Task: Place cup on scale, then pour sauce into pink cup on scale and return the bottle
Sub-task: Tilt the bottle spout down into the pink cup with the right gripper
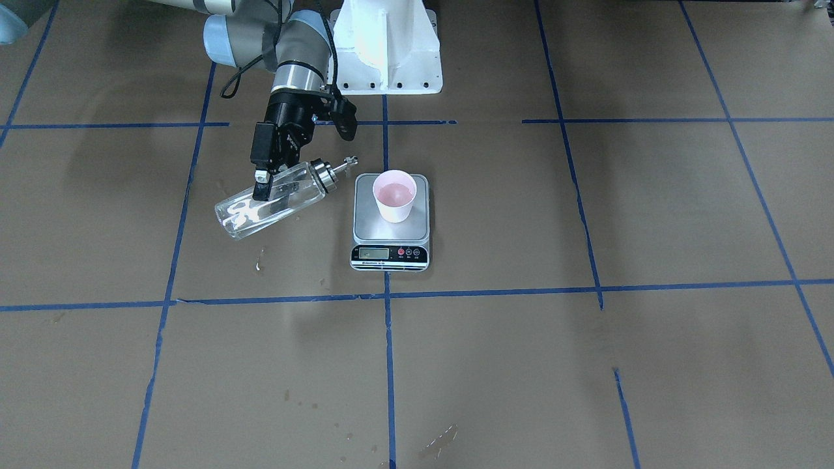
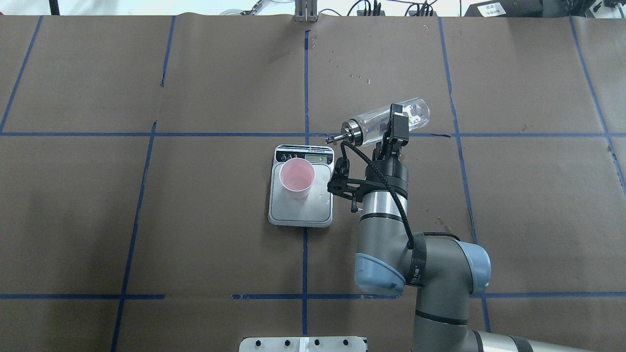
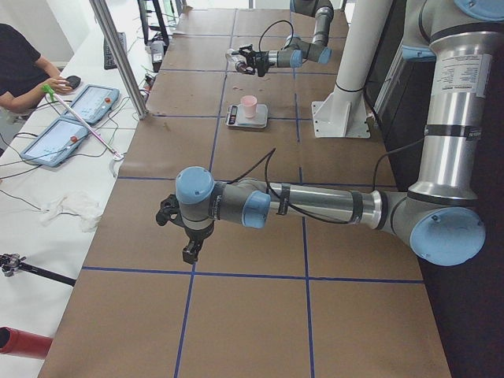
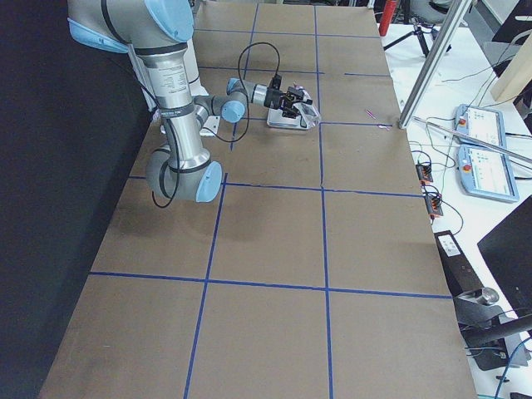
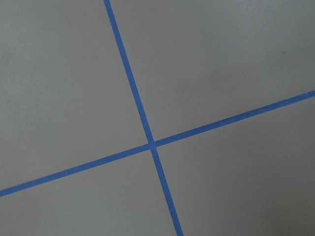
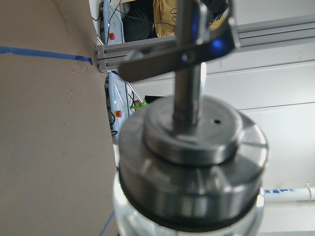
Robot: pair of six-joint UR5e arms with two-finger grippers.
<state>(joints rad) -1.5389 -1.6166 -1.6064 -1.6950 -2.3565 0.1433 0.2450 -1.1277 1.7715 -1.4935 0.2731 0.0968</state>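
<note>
- The right gripper (image 1: 266, 187) is clamped across the middle of the bottle (image 1: 238, 216). The bottle hangs tilted near level, with its spout (image 1: 350, 160) turned toward the cup (image 1: 394, 194).
- The cup stands upright on the scale (image 1: 371, 227), inside the platform's edges.
- The spout is beside the scale and short of the cup's rim, not over its mouth.
- I judge this to be the pouring step. Bring the spout over the cup's mouth before tipping further.
- Tip slowly, since the sauce is clear and hard to see. Keep the collar off the light cup so it does not shift.
- The left gripper (image 3: 189, 240) shows only in the side view, well apart from the scale. I cannot tell whether it is open or closed.
- Count: 1 cup, 1 scale, 1 bottle, 2 arms, and 1 person (image 3: 24, 63) at the side desk.
</note>
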